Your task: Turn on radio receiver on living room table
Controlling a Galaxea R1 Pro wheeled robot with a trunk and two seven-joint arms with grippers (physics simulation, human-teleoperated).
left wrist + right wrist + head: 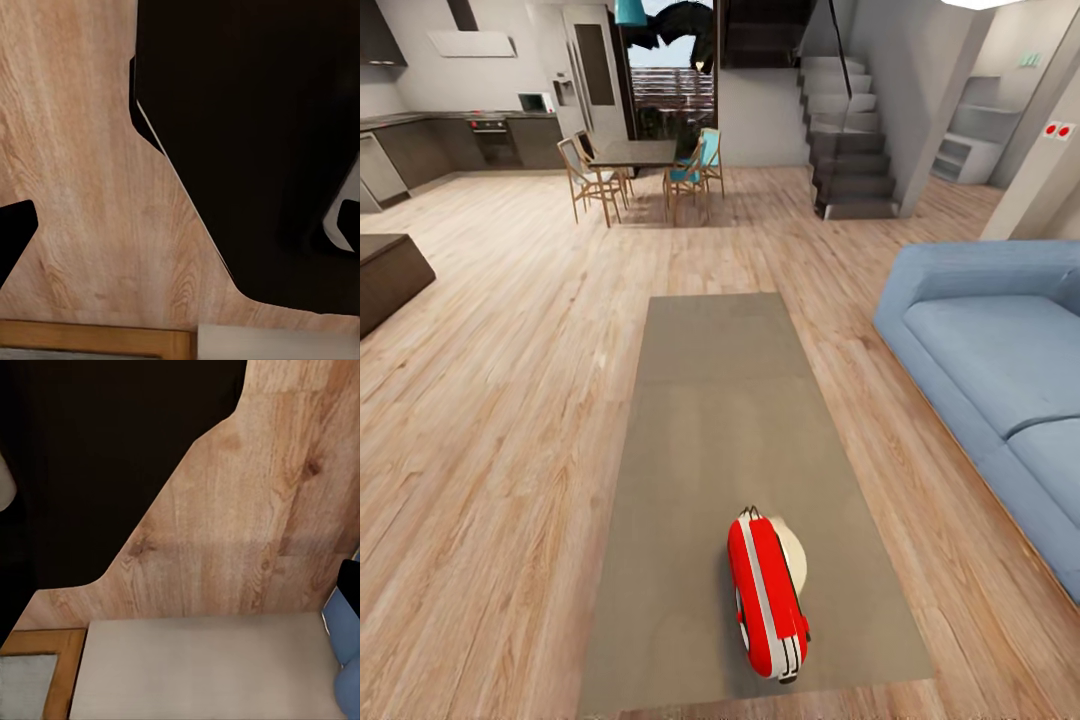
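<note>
— What was seen from the head view?

— A long grey-taupe rug (730,420) was seen stretching away over the light wood plank floor (490,400). The red radio receiver (765,595) was found near the rug's close end, a little right of its middle line, lying lengthwise with its white stripes running along it. A pale round disc (792,560) was seen just beside it on the right, partly hidden by it. A blue sofa (1000,370) was placed to the right of the rug, apart from it. Farther back a dark dining table (632,152) with wooden chairs, a kitchen and a staircase (850,150) were shown.

— And the left wrist view?

— Plank floor was seen beside a large black shape (247,150), too dark to be identified. A wooden edge and a pale surface were noted along one border. The arm's pose could not be read, and whether the fingers were open or closed could not be told.

— The right wrist view?

— Plank floor and another unidentifiable black mass (97,472) were shown, with a flat pale grey surface (202,667), a wood-framed panel and a piece of blue upholstery (346,652) at the borders. Again, the fingers' state could not be told.
</note>
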